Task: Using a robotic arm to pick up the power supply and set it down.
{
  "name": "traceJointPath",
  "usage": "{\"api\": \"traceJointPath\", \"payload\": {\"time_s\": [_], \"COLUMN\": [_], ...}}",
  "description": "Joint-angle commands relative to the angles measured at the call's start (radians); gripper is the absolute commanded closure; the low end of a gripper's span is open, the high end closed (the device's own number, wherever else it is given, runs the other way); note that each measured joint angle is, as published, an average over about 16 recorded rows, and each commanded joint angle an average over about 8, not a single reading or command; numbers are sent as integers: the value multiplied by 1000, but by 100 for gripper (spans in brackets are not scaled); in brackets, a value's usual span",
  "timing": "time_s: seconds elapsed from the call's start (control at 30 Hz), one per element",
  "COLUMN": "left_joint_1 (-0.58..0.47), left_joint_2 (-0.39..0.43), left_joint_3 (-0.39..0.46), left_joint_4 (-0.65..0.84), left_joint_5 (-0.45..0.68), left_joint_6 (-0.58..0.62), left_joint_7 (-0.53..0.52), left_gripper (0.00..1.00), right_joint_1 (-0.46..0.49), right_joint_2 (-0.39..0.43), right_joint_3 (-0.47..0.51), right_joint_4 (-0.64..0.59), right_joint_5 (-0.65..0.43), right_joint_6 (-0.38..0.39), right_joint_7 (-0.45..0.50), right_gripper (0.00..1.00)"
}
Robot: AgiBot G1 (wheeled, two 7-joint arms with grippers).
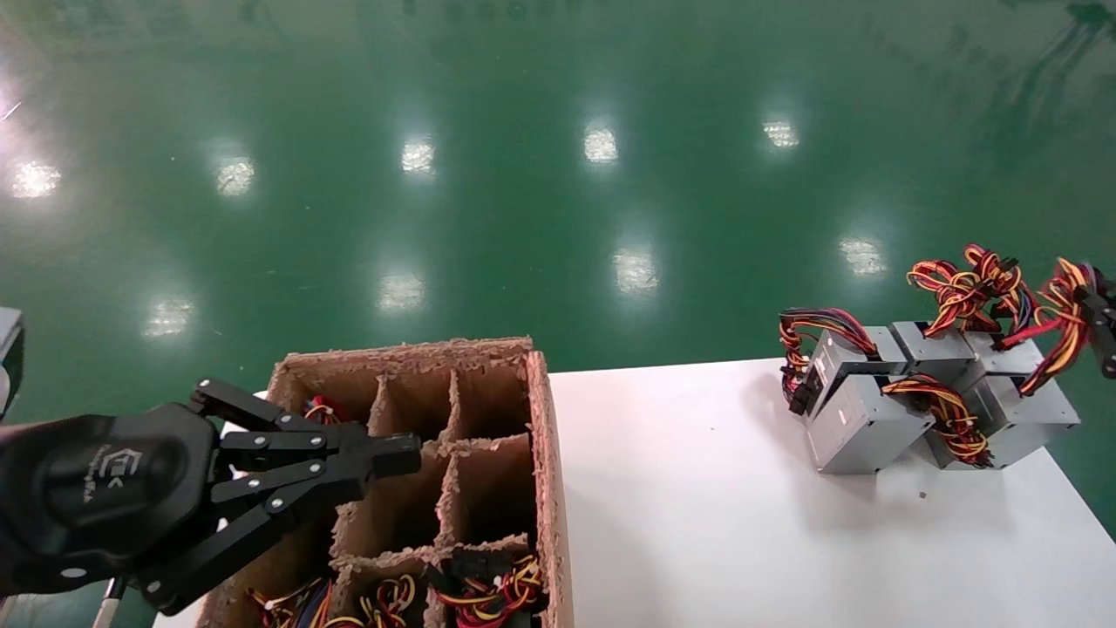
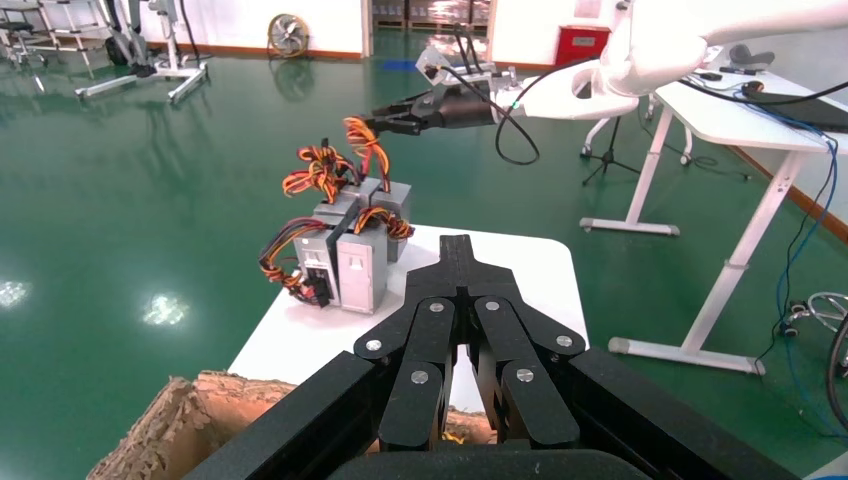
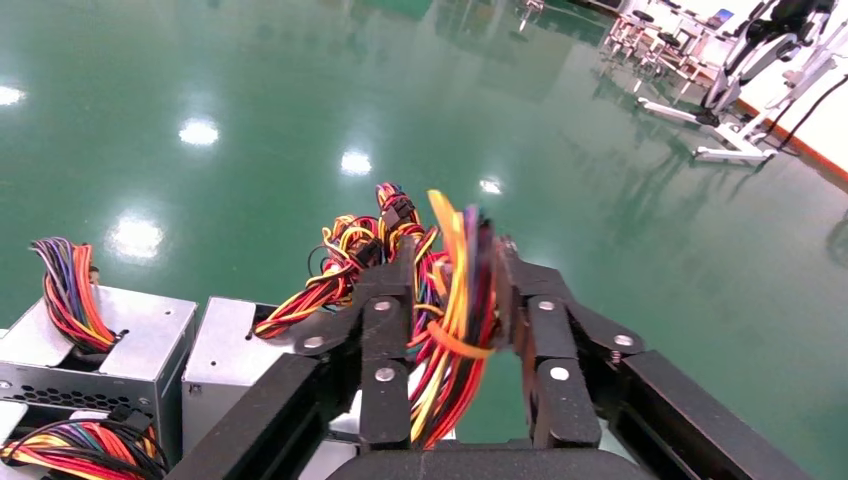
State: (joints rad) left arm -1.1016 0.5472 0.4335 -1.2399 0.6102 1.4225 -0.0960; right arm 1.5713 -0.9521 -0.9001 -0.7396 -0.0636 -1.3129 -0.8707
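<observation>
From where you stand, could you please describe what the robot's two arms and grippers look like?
The left gripper is a black claw of riveted flat links on a rounded black housing with a white logo. The right gripper is the same black linked claw, mounted on a silver wrist block and a glossy white arm, with a black cable looping beneath.

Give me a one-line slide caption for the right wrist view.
Right end effector pinching a power supply's wire bundle between its fingers, above the silver power supplies and the green floor.
</observation>
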Motion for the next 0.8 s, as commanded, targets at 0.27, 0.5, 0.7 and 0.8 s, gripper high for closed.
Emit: {"api": "traceJointPath", "payload": {"time_s": [0.27, 0.5, 0.7, 0.8], "left_joint_1": [0, 0, 0, 0], "left_joint_2": [0, 0, 0, 0], "left_joint_3": [0, 0, 0, 0], "left_joint_4": [0, 0, 0, 0], "left_joint_5": [0, 0, 0, 0], "left_joint_6": [0, 0, 0, 0], "left_joint_7": [0, 0, 0, 0], "left_gripper": [100, 100, 100, 100], "right_joint_1": [29, 53, 34, 7], "right_joint_2": [6, 3, 17, 35], "right_joint_3": [-25, -46, -23, 10], "right_joint_4": [39, 43, 127, 224], "right_joint_5": [-5, -13, -43, -71], "right_joint_6": [-55, -103, -116, -117], "right_joint_7": [-31, -58, -10, 42], "right_gripper": [0, 0, 0, 0]}}
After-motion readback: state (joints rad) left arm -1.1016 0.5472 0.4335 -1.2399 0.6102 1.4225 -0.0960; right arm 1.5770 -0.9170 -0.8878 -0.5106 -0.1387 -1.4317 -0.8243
